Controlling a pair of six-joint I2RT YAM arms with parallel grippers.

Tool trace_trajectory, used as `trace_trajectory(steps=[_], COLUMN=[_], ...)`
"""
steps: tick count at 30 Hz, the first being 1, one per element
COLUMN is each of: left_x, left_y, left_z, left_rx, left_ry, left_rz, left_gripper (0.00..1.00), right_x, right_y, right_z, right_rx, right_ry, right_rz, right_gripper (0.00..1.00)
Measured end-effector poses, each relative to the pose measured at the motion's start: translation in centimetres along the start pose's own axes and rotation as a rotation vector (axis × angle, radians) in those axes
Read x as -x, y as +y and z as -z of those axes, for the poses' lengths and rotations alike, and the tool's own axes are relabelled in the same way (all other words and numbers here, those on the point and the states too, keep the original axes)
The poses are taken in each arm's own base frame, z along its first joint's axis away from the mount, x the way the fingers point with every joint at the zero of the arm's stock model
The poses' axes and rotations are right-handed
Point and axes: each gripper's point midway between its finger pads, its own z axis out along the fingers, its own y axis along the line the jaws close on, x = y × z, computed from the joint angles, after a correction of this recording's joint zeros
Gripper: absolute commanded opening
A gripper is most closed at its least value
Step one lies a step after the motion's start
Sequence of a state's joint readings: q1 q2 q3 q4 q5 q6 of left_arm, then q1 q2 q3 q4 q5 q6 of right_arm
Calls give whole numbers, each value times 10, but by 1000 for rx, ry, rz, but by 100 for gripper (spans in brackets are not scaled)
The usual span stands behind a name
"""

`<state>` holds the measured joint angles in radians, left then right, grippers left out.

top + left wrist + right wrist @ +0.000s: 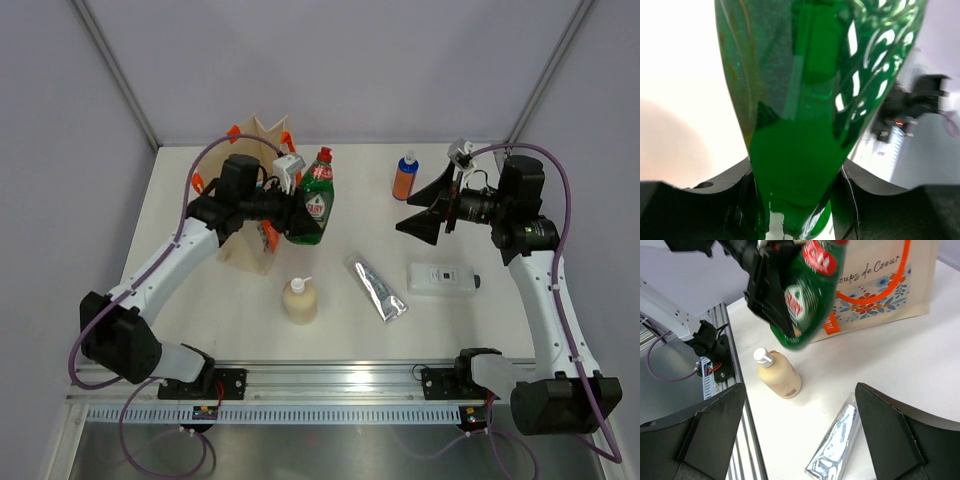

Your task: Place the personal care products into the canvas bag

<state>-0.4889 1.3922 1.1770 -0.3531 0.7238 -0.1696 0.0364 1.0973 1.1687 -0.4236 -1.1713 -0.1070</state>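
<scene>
Nearest the arm bases, the cream pump bottle stands upright on the table. Just to its right, the silver tube lies flat, and the flat white black-capped bottle lies on its side beyond that. None of the three is being touched. Further back, the left end effector is clamped on the lower body of the green red-capped bottle. The left wrist view shows green plastic filling the gap between the jaws. That bottle hangs tilted in the air just beside the canvas bag, in front of its printed side and not yet over the opening. The right end effector hovers with its jaws spread wide and nothing between them, above the table between the flat white bottle and the orange blue-topped bottle. That bottle stands upright, farthest back on the right. A peach pink-capped bottle shows nowhere, and the pictures do not reveal whether it sits inside the bag. By my reading the task is early. One product is in hand and close to going in, four lie or stand outside the bag, and at most one may already be packed.
</scene>
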Motion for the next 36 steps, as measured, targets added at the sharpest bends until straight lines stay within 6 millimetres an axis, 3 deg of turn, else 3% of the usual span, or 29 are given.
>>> trace_trajectory(steps=[3,8,10,13,17,22,24,28,33,36], left_x=[30,99,123,137,125,85,69,50,41,35], left_y=[19,41,62,98,144,191,203,217,219,219], left_z=[33,98,126,155,157,143,138,130,125,121], left_rx=[143,366,493,666,820,909,926,931,913,896], left_ry=[-19,-139,-202,-245,-185,-53,-4,51,76,93], left_rz=[-26,-92,-93,-66,-3,82,113,147,146,144], left_gripper=[0,0,0,0,0,0,5,18,42,47], right_x=[-3,-32,-43,-52,-57,-60,-61,-68,-89,-99], right_y=[-7,-12,-15,-16,-17,-18,-19,-19,-23,-26], right_z=[3,1,0,0,-1,-1,-1,0,2,2], right_rx=[-20,-21,-22,-22,-21,-20,-21,-18,4,23], right_ry=[-5,20,31,38,44,46,49,69,135,176], right_rz=[3,-51,-71,-82,-88,-75,-63,-38,-7,7], right_gripper=[100,100,99,100,100,99,99,99,100,100])
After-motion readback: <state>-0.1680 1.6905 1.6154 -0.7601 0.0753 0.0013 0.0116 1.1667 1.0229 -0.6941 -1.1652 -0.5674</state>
